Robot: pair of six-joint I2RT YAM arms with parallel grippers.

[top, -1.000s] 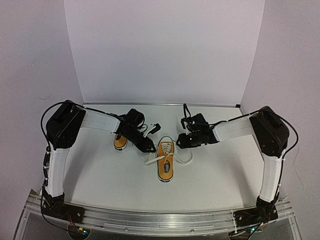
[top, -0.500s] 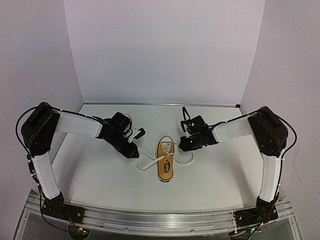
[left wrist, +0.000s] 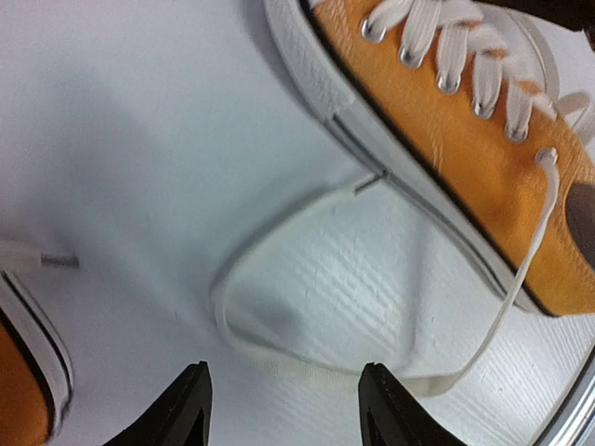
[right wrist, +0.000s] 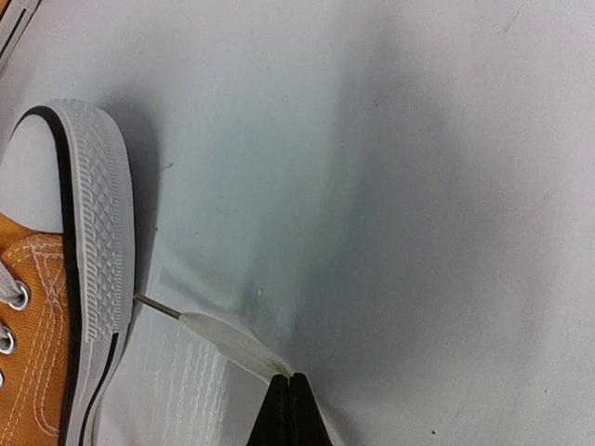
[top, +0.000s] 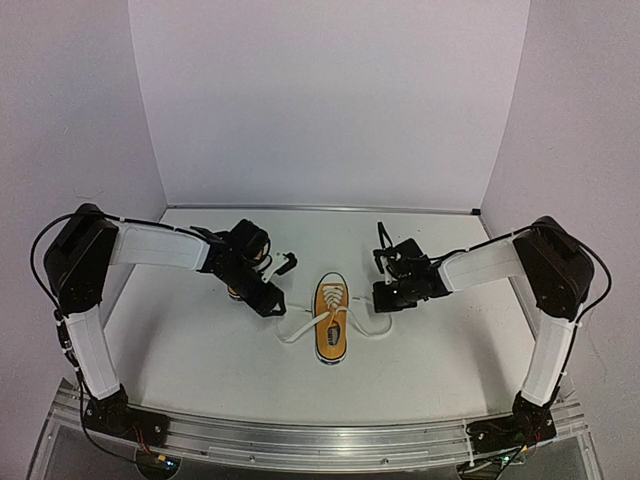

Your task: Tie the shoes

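Shoe (top: 331,320) well inside table (top: 200,350) edges

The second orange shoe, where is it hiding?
In the top view the second shoe lies left of the centre shoe, mostly hidden under the left end effector; the left wrist view catches its edge.
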